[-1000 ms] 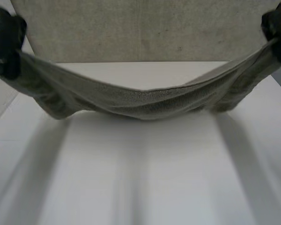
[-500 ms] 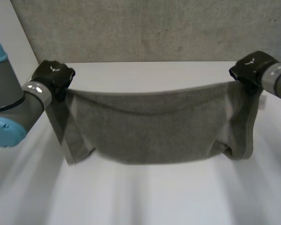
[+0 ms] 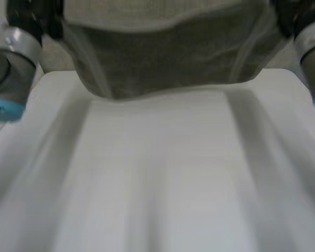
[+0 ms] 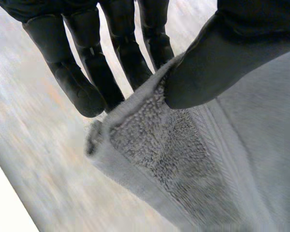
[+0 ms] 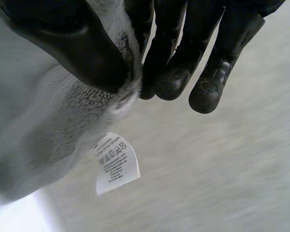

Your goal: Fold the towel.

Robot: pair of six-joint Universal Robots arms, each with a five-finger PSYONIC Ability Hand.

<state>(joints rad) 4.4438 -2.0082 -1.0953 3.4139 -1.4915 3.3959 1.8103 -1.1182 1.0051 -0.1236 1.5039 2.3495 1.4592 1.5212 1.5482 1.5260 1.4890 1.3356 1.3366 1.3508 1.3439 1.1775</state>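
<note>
Pinching the towel (image 3: 168,63) aloft over the table (image 3: 157,178): left hand (image 4: 217,58) thumb-to-fingers on one corner, right hand (image 5: 72,43) likewise on the other. Seems soft, limp, light; best gripped at corners, right at fingertips.

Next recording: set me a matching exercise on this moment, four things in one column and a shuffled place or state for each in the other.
Things:
1. towel
2. care label
3. left hand
4. table

Place or state:
A. white, lying below the hanging cloth
B. spread out in the air
C. dangling from the cloth's edge, white with print
D. pinching the cloth's edge between thumb and fingers

Pairs: 1-B, 2-C, 3-D, 4-A
</note>
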